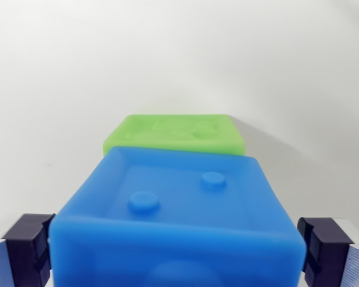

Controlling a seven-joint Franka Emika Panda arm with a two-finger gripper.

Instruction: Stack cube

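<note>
blue cube (pixel 179 221) | sitting between spread fingers (pixel 30 248), not gripped | green cube (pixel 175 134) lying just behind | risk: off-centre closing skewing grasp

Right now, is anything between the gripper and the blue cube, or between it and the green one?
Nothing visible. The blue cube sits between the gripper's open fingers; the green cube lies directly behind it.

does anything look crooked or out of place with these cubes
Nothing looks damaged or spilled. The blue plastic cube with two round studs sits between the end effector pads, which stand just clear of its sides. The green plastic cube lies behind it, offset slightly toward the wrist view's left. Whether the two touch cannot be told.
</note>
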